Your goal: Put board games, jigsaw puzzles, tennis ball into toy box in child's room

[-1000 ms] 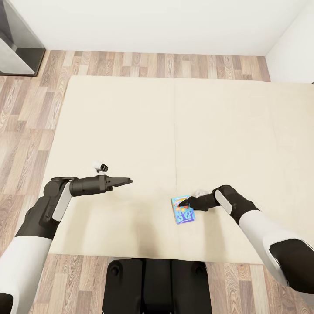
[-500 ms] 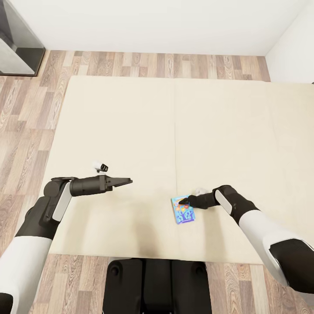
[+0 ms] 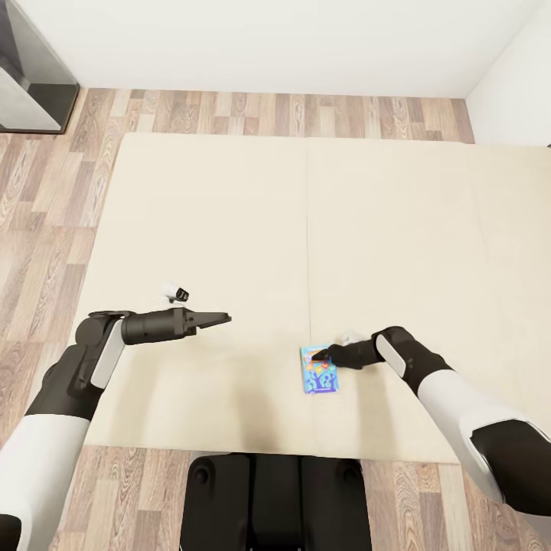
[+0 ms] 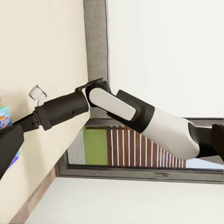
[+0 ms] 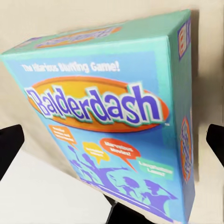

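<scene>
Right arm reaches in from the side, forearm low and nearly level over the bed (image 3: 229,214), elbow bent out toward the robot's right, and the right gripper (image 3: 323,356) sits over the far edge of the blue game box (image 3: 320,378). The box lies flat on the mattress near the robot, just right of the seam. In the right wrist view the box (image 5: 116,116) is very close (the lid reads "Balderdash"), with a dark fingertip (image 5: 9,147) at each side of it, so the jaws are spread wide and not touching it. Left arm is stretched level across the bed, left gripper (image 3: 218,318) pointing toward the seam, well apart from the box, fingers spread wide.
</scene>
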